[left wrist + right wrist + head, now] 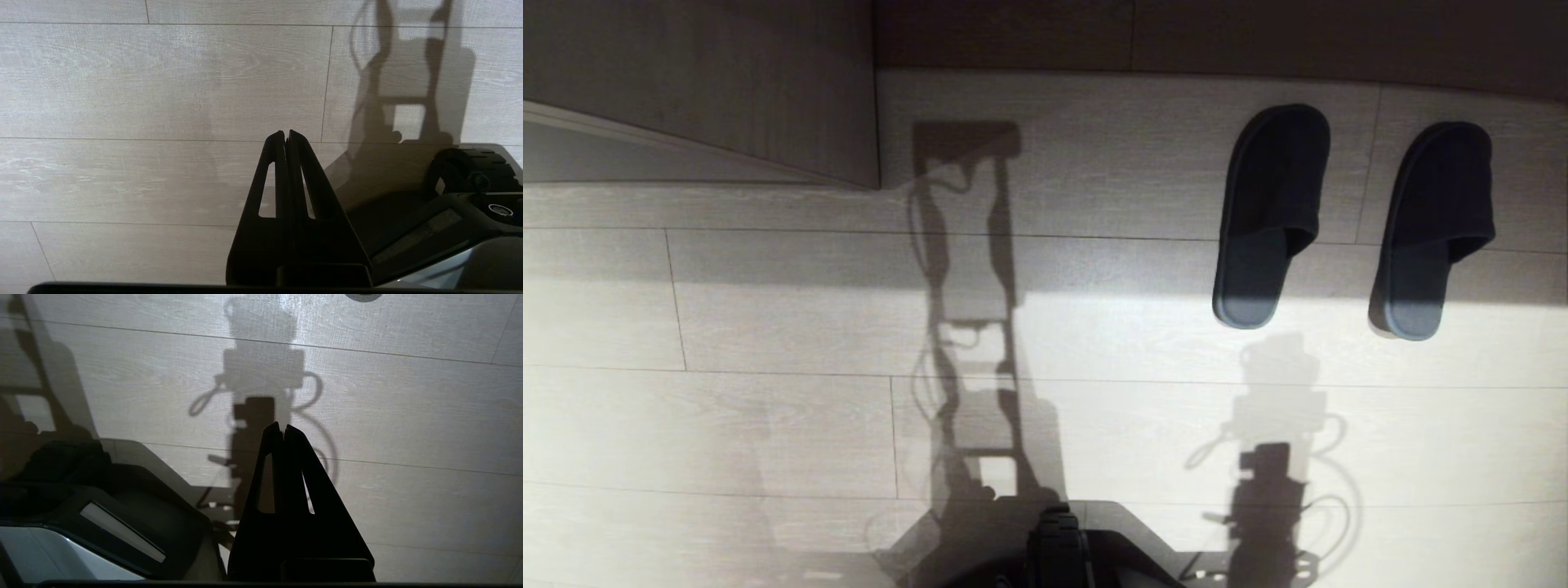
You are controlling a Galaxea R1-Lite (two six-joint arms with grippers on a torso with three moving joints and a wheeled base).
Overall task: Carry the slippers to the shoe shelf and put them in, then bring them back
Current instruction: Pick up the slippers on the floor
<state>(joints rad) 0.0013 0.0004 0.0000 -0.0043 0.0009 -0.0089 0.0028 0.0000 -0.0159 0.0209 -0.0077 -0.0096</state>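
Pale wood-grain plank floor stretches before us, crossed by our own shadow. Our pair of dark grey-navy soft fabric backless slippers lies side by side on it, ahead to our right. Our left gripper and right gripper hang clenched and empty above bare boards.
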